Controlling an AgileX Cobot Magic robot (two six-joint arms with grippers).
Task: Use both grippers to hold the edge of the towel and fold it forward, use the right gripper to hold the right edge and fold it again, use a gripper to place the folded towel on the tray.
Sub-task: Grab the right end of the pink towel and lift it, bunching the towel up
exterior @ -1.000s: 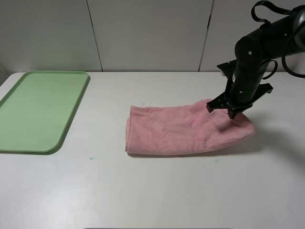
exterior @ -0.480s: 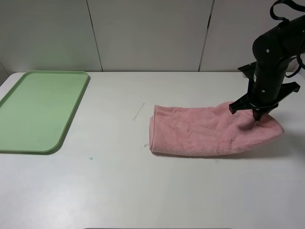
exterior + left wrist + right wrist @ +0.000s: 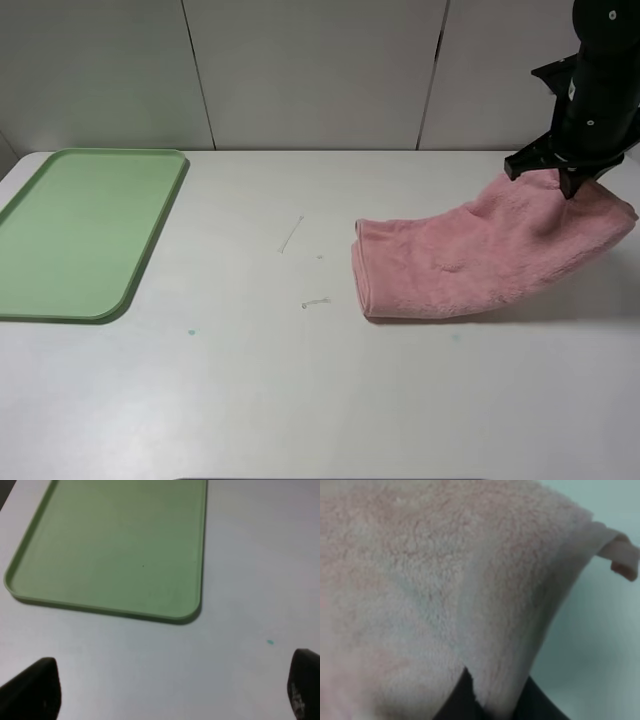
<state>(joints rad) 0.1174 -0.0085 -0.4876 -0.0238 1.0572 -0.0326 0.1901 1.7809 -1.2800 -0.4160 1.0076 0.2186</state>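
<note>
A green tray (image 3: 80, 230) lies flat at the far left of a white table (image 3: 300, 400), nothing on it. In the left wrist view, the left gripper (image 3: 170, 686) hangs over bare table just off the tray's (image 3: 200, 555) rounded near corner. Its two dark fingertips (image 3: 35, 687) sit at opposite edges of the view, spread wide, with nothing between them. A small teal speck (image 3: 270, 641) marks the table beside that corner, and the high view shows the speck (image 3: 190, 331) too.

Near mid-table lie a thin pale thread (image 3: 291, 234) and a smaller scrap (image 3: 315, 301), both clear of tray and towel.

The pink towel (image 3: 480, 255), folded into a long band, stretches across the right half of the table, well apart from the tray. Its folded left end rests flat on the table and the band slopes up toward the right.

At far right, the black right gripper (image 3: 545, 178) points down with its fingers closed on the towel's raised right edge. Cloth drapes below the grip, and the right end bulges toward the table's edge. The right wrist view is filled with the towel's (image 3: 445, 580) pile, with one corner flap hanging free. A dark finger (image 3: 462, 700) shows where the cloth meets the grip.
</note>
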